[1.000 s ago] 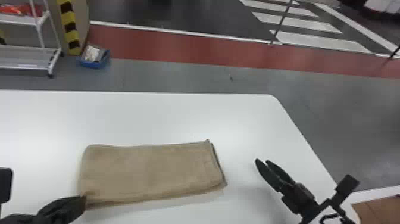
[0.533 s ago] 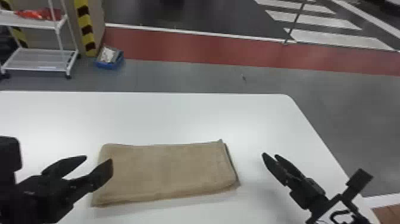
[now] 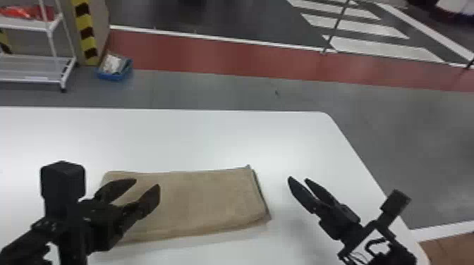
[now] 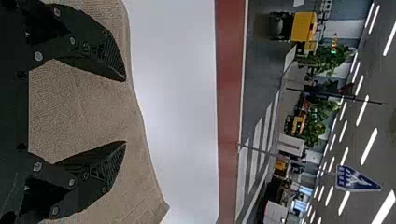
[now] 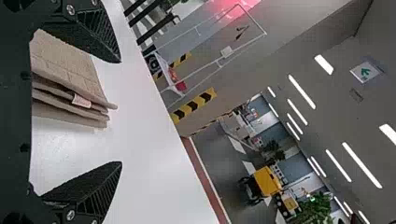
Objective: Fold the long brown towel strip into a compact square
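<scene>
At the far left of the head view I see a white rack [image 3: 37, 24] with red items [image 3: 21, 12] on its upper shelf, then a post striped yellow and black [image 3: 84, 31] and, just beside it on the floor, a blue bin [image 3: 113, 76]. Nearer to me, the white worktop [image 3: 197, 137] spans from the left edge of the view to a rounded corner on the right.

My left gripper [image 3: 147, 184] comes in over the left end of the brown towel [image 3: 208, 204], its fingers open and pointing inward across the cloth. Through the left wrist view I see the same fingers [image 4: 100, 56] spread apart with nothing between them, and cloth behind them.

Folded into a flat rectangle, the towel lies on the worktop between my two grippers, its long side running left to right. From the right wrist view I can make out several layers stacked at its end, with a small pale tag [image 5: 81, 100] among them.

Past that end, my right gripper [image 3: 298, 179] hangs over the worktop, apart from the towel, and its fingers are open and empty too. Farthest right, beyond the worktop, white stripes [image 3: 381, 47] cross the dark floor.
</scene>
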`<state>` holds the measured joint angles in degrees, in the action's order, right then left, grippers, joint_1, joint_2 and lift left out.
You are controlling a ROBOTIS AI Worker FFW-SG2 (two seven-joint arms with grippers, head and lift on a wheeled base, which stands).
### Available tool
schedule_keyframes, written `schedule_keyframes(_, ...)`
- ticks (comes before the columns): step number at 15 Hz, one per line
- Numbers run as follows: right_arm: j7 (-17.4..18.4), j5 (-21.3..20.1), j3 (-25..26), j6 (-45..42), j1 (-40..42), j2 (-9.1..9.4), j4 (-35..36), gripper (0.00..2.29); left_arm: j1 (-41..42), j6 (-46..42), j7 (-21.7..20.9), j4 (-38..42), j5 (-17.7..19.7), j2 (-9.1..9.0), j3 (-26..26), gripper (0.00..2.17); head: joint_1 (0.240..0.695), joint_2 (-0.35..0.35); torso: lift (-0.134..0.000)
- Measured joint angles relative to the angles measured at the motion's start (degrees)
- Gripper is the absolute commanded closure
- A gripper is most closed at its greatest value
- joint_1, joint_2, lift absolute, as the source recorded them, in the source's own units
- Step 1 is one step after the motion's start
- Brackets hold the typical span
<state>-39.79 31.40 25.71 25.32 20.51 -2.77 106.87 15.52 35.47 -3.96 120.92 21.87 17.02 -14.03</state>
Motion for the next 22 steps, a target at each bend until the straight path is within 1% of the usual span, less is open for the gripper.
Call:
schedule_keyframes(1, 1.14, -0.28, -0.53, 0.19, -0.14, -0.02, 0.0, 0.11, -0.28, -0.85, 0.25, -0.88, -0.27, -0.01, -0.73, 1.75, 0.695, -0.28, -0.124)
schedule_keyframes(2, 2.11, -0.46, -1.12, 0.35, -0.28, -0.03, 0.1, 0.11, -0.61, -1.37, 0.73, -1.63, -0.78, -0.06, -1.44, 1.79, 0.695, -0.279, -0.124)
schedule_keyframes(4, 6.13, -1.6, -3.2, 0.97, -0.43, -0.04, 1.87, 0.12, -1.59, -1.73, 1.55, -3.59, -2.02, -0.1, -2.64, 1.79, 0.695, -0.27, -0.124)
schedule_keyframes(6, 10.83, -3.23, -5.63, 3.36, -0.27, -0.03, 5.16, 0.22, -2.15, -1.69, 1.67, -4.79, -3.17, -0.08, -3.04, 1.79, 0.695, -0.244, -0.124)
schedule_keyframes(8, 15.69, -5.29, -7.81, 8.05, -0.02, -0.01, 9.31, 0.26, -2.26, -1.36, 1.68, -5.05, -4.18, 0.0, -3.11, 1.79, 0.695, -0.224, -0.124)
schedule_keyframes(9, 18.86, -6.72, -8.85, 11.63, 0.07, -0.01, 11.79, 0.31, -2.3, -1.0, 1.68, -5.07, -4.43, 0.04, -3.1, 1.79, 0.695, -0.216, -0.124)
schedule_keyframes(11, 25.41, -9.65, -10.78, 20.38, 0.13, -0.01, 16.46, 0.32, -2.41, -0.54, 1.62, -5.09, -4.54, 0.19, -3.04, 1.79, 0.695, -0.207, -0.124)
schedule_keyframes(13, 29.42, -12.05, -12.53, 27.43, -0.35, -0.03, 19.17, 0.32, -2.5, -0.38, 1.51, -5.1, -4.55, 0.28, -3.07, 1.79, 0.695, -0.205, -0.124)
schedule_keyframes(15, 31.72, -13.75, -13.87, 34.54, -2.78, -0.05, 19.97, 0.32, -2.52, -0.27, 1.4, -5.1, -4.5, 0.33, -3.11, 1.79, 0.695, -0.202, -0.124)
schedule_keyframes(16, 32.25, -14.39, -14.44, 37.68, -4.68, -0.07, 19.9, 0.32, -2.53, -0.16, 1.34, -5.1, -4.47, 0.4, -3.11, 1.79, 0.695, -0.194, -0.124)
schedule_keyframes(18, 32.87, -15.71, -15.72, 40.9, -7.7, -0.09, 19.01, 0.32, -2.5, 0.08, 1.3, -5.0, -4.37, 0.63, -2.96, 1.79, 0.695, -0.183, -0.124)
schedule_keyframes(22, 33.68, -17.36, -17.58, 44.38, -11.28, -0.13, 17.35, 0.32, -2.11, 0.18, 1.14, -4.66, -4.24, 0.81, -2.29, 1.79, 0.695, -0.163, -0.124)
